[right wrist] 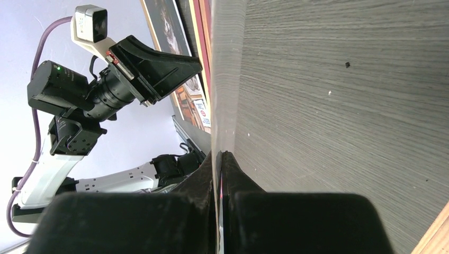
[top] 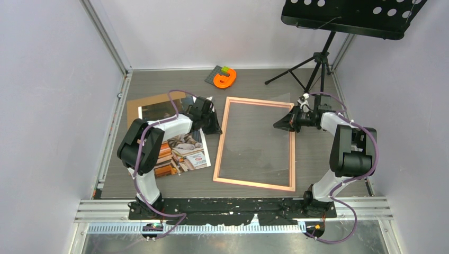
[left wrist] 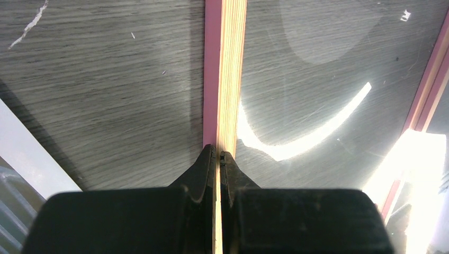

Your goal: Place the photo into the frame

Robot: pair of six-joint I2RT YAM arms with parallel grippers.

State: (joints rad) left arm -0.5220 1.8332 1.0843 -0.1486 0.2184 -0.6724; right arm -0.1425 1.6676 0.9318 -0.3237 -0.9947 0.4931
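One rail of the thin pink frame and its loose clear sheet [top: 254, 184] are pinched: left tool [left wrist: 217, 151] clamps the rail, right tool [right wrist: 219, 154] the sheet.

The left arm [top: 170, 127] stretches toward two o'clock, its jaws pinched tight. The right arm [top: 349, 151] is folded, wrist turned to nine o'clock, jaws likewise clamped.

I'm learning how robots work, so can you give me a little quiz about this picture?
1. True or false: the paper cat photo already lies inside the thin pink rectangular frame.
2. Left claw, right claw: which is pinching the frame? A: left only. B: right only. C: both.
3. What flat thing lies under the photo?

Key: 1 false; 2 A; 3 the brown backing board.
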